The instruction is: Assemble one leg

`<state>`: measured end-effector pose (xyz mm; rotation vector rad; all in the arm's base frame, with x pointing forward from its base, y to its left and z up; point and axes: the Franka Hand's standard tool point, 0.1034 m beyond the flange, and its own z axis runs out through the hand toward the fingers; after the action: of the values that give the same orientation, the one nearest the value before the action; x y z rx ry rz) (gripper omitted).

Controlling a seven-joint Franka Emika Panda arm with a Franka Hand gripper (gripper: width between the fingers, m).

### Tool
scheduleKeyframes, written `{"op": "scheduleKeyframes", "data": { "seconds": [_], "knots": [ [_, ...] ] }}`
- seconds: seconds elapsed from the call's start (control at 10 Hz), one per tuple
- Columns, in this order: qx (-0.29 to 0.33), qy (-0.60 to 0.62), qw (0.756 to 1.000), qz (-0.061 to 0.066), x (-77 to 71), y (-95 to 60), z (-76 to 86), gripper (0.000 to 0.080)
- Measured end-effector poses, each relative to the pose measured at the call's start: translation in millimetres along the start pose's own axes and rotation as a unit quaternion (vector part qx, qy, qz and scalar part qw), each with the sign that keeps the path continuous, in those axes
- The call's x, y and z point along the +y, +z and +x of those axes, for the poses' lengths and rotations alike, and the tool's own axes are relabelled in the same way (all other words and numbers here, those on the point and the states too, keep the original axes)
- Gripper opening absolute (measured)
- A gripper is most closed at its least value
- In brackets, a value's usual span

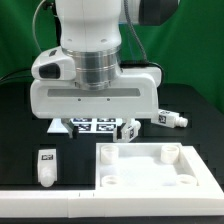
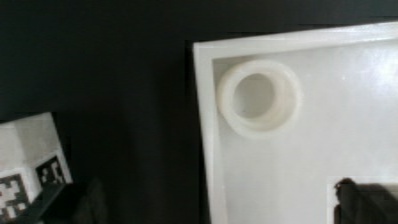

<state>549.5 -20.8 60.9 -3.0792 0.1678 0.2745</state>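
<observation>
One leg (image 1: 45,165), a stubby white peg with a square tag, lies at the exterior view's front left. Another leg (image 1: 171,118) lies at the back right. The large white panel (image 1: 150,172) lies at the front right. My gripper's white hand (image 1: 95,98) hangs over the table's middle, behind the panel's far left corner, and its fingertips are in view below it. In the wrist view the gripper (image 2: 217,205) is open and empty, its dark fingers (image 2: 365,198) wide apart above the panel's edge (image 2: 338,160). A corner hole (image 2: 260,97) lies ahead.
Several black-and-white tags (image 1: 92,126) show under the hand; a tagged white part (image 2: 25,165) shows in the wrist view. A white bar (image 1: 45,205) runs along the front edge. The table is black, with a green backdrop behind.
</observation>
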Motion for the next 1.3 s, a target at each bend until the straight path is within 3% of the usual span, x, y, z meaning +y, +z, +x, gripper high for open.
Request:
{"op": "scheduleKeyframes", "data": {
  "seconds": [0.1,0.3,0.5,0.6,1.0,1.2,1.3],
  "knots": [
    [-0.001,0.0,1.0,0.0,-0.3,0.5,-0.4,0.0649],
    [-0.023,0.064,0.998,0.013,-17.8,12.1,-20.9,0.0649],
    [-0.035,0.115,0.992,0.035,-33.9,11.4,-28.3,0.0649],
    [-0.04,0.131,0.99,0.043,-27.8,6.5,-23.8,0.0649],
    [-0.17,0.142,0.974,0.054,-25.1,11.3,-34.3,0.0649],
    [-0.27,0.184,0.941,0.091,-27.9,12.4,-56.1,0.0649],
    [-0.291,0.193,0.932,0.095,-24.3,14.4,-53.8,0.0649]
  ]
}}
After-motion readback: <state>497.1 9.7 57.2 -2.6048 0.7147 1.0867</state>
